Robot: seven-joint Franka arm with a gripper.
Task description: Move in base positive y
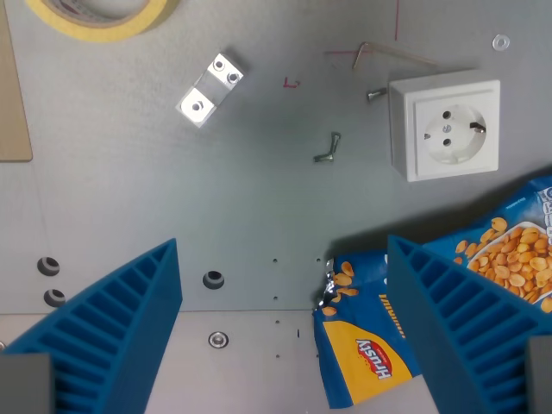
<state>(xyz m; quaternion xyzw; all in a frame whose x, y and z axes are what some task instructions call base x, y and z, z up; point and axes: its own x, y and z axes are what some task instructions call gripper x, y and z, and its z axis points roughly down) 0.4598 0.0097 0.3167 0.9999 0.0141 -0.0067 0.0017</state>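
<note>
- Though only the wrist view is given, the pincer (280, 345) shows plainly: two blue plastic fingers (112, 332) with ribbed, slotted inner faces, wedge-shaped, one at the wrist view's lower left and one at its lower right, standing wide apart with bare counter and the near corner of a peanut bag between them.
- The counter (259, 198) is flat grey metal, matt, with small drilled holes and a seam running across near the bottom; faint red pen marks sit near the top.
- A glossy blue and yellow peanut bag (379, 345) lies flat just inside the right finger, partly hidden behind it; its long axis runs diagonally from the lower middle up toward the wrist view's right edge, and its crinkled torn corner points toward the centre.
- A white plastic wall socket (448, 129), square with a round recessed face, sits on the counter above the bag, apart from it.
- A small bright metal bracket (210, 89), rectangular with screw holes, lies tilted at the upper left-centre.
- A roll of yellowish tape (103, 21) is cut off by the top edge.
- A thin bent hex key (388, 53) lies near the socket's top, a small screw (328, 148) sits near the middle, and a washer (501, 40) rests at the upper right.
- A pale wooden board (13, 103) edges the left side.
</note>
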